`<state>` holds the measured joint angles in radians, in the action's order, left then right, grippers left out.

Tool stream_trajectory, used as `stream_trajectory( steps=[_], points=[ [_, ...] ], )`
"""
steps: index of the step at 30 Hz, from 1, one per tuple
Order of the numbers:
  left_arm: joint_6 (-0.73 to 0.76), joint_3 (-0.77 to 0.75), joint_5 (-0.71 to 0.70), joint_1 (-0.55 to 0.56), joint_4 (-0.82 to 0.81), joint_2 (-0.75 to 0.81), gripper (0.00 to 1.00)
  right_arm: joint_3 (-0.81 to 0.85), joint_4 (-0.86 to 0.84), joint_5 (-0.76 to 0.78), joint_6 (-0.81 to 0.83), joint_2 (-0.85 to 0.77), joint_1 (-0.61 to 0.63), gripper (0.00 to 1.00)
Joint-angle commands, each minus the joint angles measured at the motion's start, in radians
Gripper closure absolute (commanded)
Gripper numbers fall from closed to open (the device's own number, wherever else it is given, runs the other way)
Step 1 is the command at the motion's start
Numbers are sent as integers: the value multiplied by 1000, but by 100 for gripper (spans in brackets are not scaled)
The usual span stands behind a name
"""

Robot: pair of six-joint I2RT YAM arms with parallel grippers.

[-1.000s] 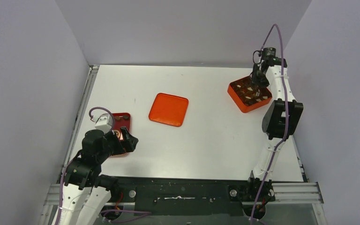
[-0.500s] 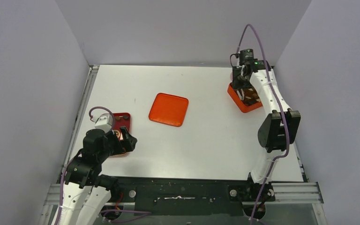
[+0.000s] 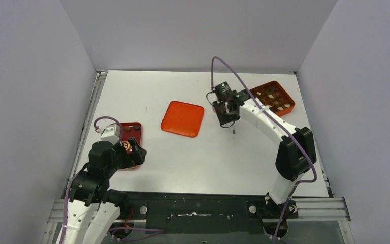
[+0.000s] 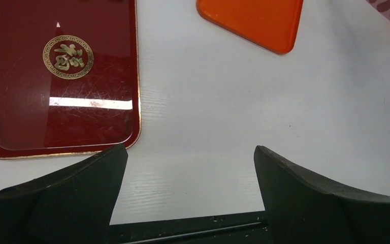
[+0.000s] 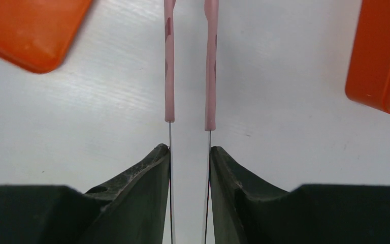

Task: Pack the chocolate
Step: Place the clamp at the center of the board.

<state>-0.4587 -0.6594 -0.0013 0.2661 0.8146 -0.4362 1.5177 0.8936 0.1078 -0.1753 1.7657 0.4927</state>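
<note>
My right hand [image 5: 189, 150] is clenched on the pink tongs [image 5: 169, 61]. Through its wrist camera I see the matte black fingers [image 5: 142, 178] pinching two thin metal blades that run out into slim, smooth pink arms, parallel and slightly apart, pointing away over the white, faintly grained worktop [image 5: 284, 152]. I cannot make out the tong tips in that view. The flat orange lid [image 5: 25, 30], a square with rounded corners, lies off to the left, and the glossy wall of the orange box [image 5: 381, 56] stands at the right edge. Only the overhead camera looks into the box: the chocolate [image 3: 273, 99] sits there as tiny pale and dark chunks, at the far right of the worktop, with my right hand well clear of it, between box and lid. My left hand [image 4: 189, 152] is released, its fingers spread wide with nothing between them, well above the near left of the worktop. Its wrist camera shows what the overhead one blurs: the dark red tray [image 4: 56, 112] is glossy and scratched, with a thin gold rim and a round gold emblem, and its near corner lies just beyond the left finger.
</note>
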Motion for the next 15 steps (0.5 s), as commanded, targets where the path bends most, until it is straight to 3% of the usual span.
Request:
stream_trajectory(
  steps=[1,10,15],
  points=[
    [-3,-82,-52,0,17,11,5,-43,-97,63,18,-143,137,68],
    [-75,-290,-166,-2,202,-42,13,-273,-374,-201,201,-294,310,66],
    [-139,-494,-66,-2,216,-47,15,-382,-474,-286,308,-260,405,66]
  ],
)
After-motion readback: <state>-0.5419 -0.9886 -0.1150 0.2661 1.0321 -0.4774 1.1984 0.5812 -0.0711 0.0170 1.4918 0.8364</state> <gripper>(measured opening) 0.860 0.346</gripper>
